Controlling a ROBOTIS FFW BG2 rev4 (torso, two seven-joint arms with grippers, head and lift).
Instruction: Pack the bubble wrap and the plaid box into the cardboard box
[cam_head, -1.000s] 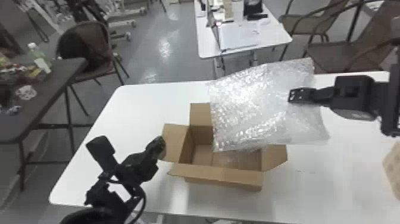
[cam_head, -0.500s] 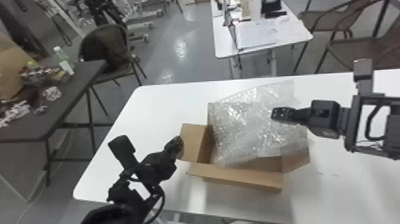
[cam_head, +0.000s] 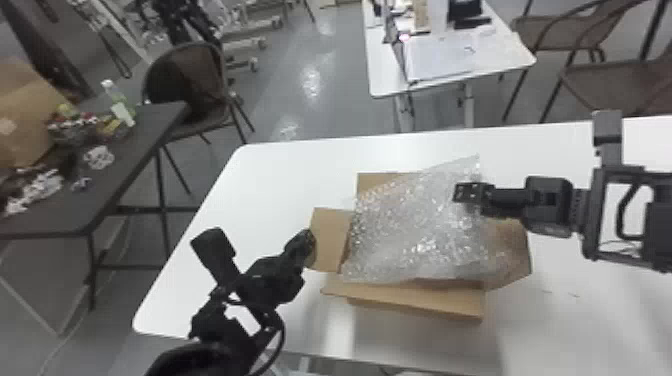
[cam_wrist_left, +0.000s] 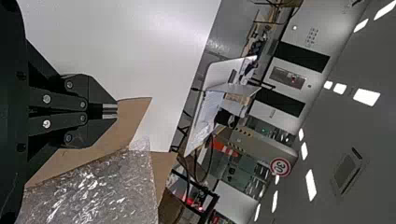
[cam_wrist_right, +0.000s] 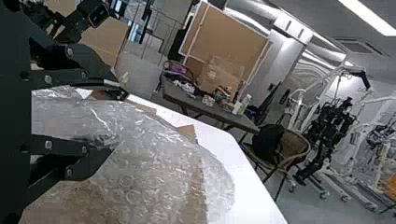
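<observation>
bubble wrap (cam_head: 410, 230) sank over flaps (cam_head: 327, 240) | table (cam_head: 280, 185) beneath | right gripper (cam_head: 457, 192) spread | left gripper (cam_head: 309, 239) clenched

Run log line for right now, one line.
left gripper: jaws shut, at box flap | right gripper: jaws open, wrap between | bubble wrap: across cardboard box, not fully inside

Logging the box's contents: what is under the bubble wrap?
Under the wrap is the box: its flaps stick out around the wrap, and some brown shows through. The box's floor and anything on it are hidden by the wrap.
</observation>
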